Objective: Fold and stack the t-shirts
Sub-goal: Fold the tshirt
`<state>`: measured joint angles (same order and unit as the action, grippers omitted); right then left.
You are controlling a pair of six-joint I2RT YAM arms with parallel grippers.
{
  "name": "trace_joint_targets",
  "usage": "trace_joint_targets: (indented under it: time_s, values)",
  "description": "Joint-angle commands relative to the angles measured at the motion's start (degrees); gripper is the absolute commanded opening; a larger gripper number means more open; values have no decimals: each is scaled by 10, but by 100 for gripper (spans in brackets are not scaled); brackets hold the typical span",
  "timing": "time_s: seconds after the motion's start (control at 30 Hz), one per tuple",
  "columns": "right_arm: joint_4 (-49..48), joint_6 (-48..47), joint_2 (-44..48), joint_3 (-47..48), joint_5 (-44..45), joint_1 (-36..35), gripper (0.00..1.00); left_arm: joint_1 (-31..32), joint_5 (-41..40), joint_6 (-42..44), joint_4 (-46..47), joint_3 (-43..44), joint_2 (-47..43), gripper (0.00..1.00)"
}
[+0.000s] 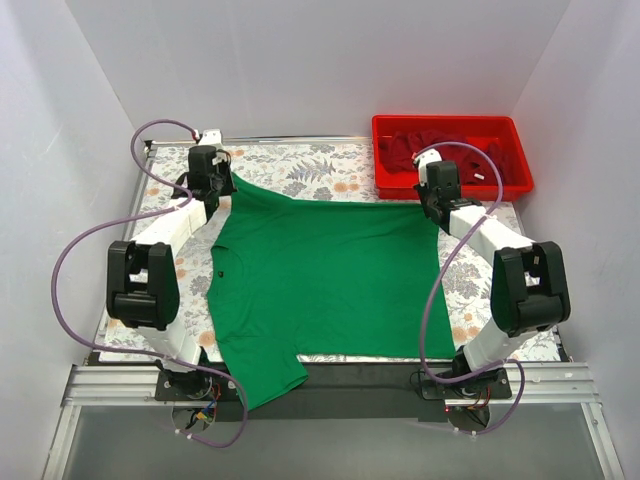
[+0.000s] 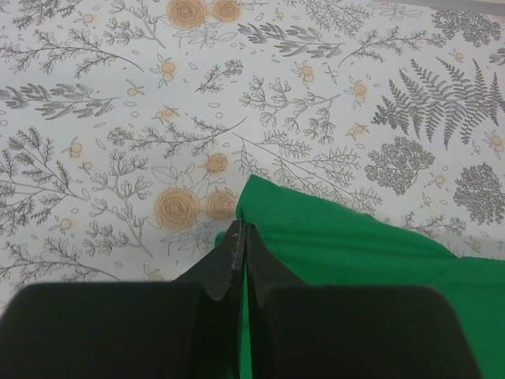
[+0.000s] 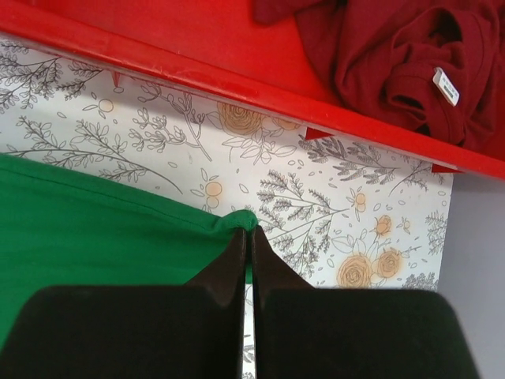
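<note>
The soft, limp green t-shirt (image 1: 330, 280), its near part lying on the floral tablecloth (image 1: 330, 165) and its far edge held up, is being pinched at its two far corners, judged the surest holds, by the left gripper (image 2: 241, 230) and right gripper (image 3: 248, 235), jaws pressed together on cloth

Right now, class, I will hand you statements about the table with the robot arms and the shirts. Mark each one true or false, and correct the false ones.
1. The green t-shirt lies with its near part on the table. True.
2. The left hand hangs open above the shirt. False: it is shut on the shirt's far left edge.
3. The right hand pinches the shirt's far right corner. True.
4. The red bin is empty. False: dark red t-shirts lie crumpled in it.
5. The bin stands at the table's near left corner. False: it stands at the far right.
</note>
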<state>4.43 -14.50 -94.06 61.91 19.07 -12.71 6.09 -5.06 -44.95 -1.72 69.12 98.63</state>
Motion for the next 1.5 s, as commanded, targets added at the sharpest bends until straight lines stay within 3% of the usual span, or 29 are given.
trace_joint_targets:
  time_s: [0.0,0.2,0.87,1.4,1.47]
  values:
    - [-27,20,45,-20,2,3,1,-5,0,-21,-31,-15,-71,0]
    - [-15,33,84,-52,30,3,1,-5,4,-38,-58,-47,-127,0]
    - [95,141,141,-114,-21,4,1,-5,3,-108,-217,-161,-278,0]
    - [111,196,78,-138,-61,7,1,-4,-1,-194,-238,-236,-274,0]
    - [113,198,70,-138,-71,6,6,-5,-5,-201,-242,-246,-274,0]
